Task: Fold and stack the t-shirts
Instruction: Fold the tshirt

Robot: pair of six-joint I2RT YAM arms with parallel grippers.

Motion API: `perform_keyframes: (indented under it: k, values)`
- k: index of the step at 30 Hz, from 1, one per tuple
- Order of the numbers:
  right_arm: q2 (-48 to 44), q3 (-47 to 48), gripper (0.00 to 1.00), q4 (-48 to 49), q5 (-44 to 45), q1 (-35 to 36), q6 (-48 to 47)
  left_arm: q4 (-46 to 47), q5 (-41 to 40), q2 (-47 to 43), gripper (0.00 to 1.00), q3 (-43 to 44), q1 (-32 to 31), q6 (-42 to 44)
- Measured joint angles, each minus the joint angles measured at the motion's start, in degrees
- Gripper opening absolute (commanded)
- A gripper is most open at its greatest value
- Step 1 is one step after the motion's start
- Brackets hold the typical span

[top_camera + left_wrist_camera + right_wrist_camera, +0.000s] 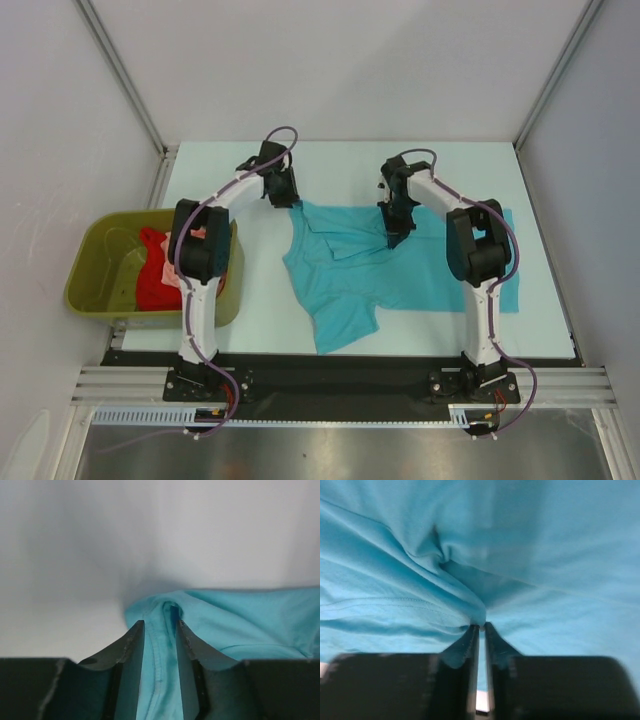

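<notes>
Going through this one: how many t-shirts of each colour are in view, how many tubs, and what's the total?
turquoise t-shirt: 1
red t-shirt: 1
pink t-shirt: 1, mostly hidden behind the left arm
green tub: 1
Total: 4

Table: pale flat top (250, 180), dark strip along its near edge.
Shirt: turquoise (400, 275), lying straight on the table, across the middle and right.
Shirt's lay: right part flat and smooth; left part rumpled, with a flap folded over near the far side.
Tub: olive (90, 290), at the left edge; whether it rests on the table or just beside it is unclear.
</notes>
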Motion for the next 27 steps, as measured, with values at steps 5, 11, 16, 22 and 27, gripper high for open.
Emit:
perform_keyframes:
  k: [5,11,16,22,27]
  values:
    - [-4.0,0.0,0.52,-0.31,3.61,1.6,-0.24,-0.39,-0.26,-2.69,0.48,-0.04,0.0,0.39]
    - [-9.38,2.4,0.57,2.67,3.28,10.58,0.59,-1.88,0.07,-1.95,0.5,3.23,0.07,1.84]
    - [-7.69,4.04,0.55,7.78,-2.56,17.07,3.43,-2.34,0.98,0.17,0.54,7.08,0.13,4.44]
    - [-2.01,4.83,0.51,10.73,-3.76,19.52,6.27,-2.71,4.02,3.65,0.5,8.2,0.15,6.25]
    - [-0.79,4.04,0.46,11.78,-3.32,19.69,7.48,-3.19,5.55,6.05,0.5,8.2,0.17,6.4]
